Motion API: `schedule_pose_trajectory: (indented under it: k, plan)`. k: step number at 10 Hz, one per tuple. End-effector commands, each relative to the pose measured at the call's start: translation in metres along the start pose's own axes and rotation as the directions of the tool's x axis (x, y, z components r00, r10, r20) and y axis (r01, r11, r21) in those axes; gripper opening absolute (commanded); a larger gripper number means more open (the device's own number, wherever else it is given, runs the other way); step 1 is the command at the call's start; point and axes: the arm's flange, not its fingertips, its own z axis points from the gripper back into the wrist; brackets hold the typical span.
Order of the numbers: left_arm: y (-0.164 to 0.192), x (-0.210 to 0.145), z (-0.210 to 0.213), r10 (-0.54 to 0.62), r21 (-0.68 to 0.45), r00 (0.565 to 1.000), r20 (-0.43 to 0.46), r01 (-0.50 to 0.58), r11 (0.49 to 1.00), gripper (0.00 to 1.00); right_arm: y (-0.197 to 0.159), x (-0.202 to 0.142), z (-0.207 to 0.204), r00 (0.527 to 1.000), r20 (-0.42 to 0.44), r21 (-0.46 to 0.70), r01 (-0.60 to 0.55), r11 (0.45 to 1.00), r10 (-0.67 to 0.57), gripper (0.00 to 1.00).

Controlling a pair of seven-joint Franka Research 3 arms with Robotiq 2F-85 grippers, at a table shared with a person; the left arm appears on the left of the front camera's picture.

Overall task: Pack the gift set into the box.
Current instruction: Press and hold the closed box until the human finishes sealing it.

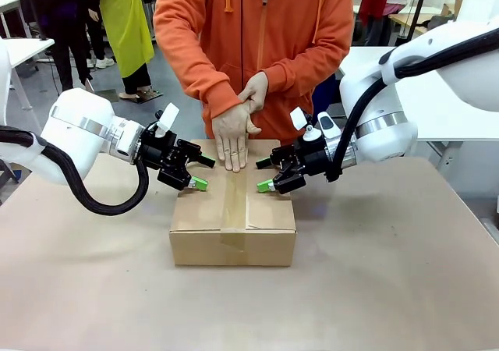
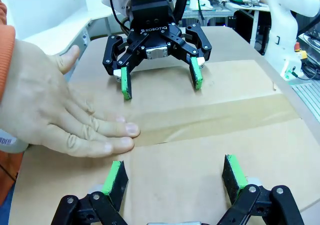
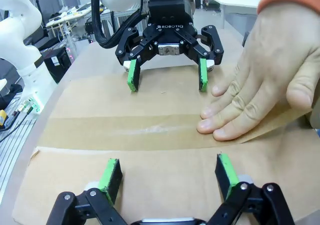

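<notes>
- The rectangular brown corrugated cardboard box [image 1: 232, 225] sits at the middle of the brown table [image 1: 390, 288], flaps closed, with a strip of brown tape [image 1: 233, 203] running near to far along the seam; the gift set cannot be seen and is presumably shut inside.
- The main risk, as I judge it: either gripper closing or shifting toward the centre could pinch the person's flat hand [image 1: 231, 135], which lies on the far part of the tape between them.
- A second risk: uneven downward pressure from the arms could dent a flap or wrinkle the tape, which in the left wrist view already looks slightly rippled near the fingertips.
- The left gripper [image 1: 192, 173] reaches in from the left, fingers spread apart and empty, green pads pointing mostly sideways over the left flap.
- The right gripper [image 1: 270, 175] mirrors it from the right, fingers likewise apart and empty over the right flap.
- The person's other hand [image 1: 254, 90] rests on the wrist of the pressing hand, at the far side.
</notes>
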Motion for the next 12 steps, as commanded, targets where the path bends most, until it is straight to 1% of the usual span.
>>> schedule_pose_trajectory:
  k: [1,12]
  plan:
    - [-0.0008,-0.0006,-0.0015,-0.002,-0.001,1.0,-0.002,0.002,1.0,1.0,0.0,-0.0018,0.0,1.0,-0.002,-0.006,-0.001,1.0,0.001,1.0]
    - [-0.0008,-0.0006,-0.0015,-0.002,-0.001,1.0,-0.002,0.002,1.0,1.0,0.0,-0.0018,0.0,1.0,-0.002,-0.006,-0.001,1.0,0.001,1.0]
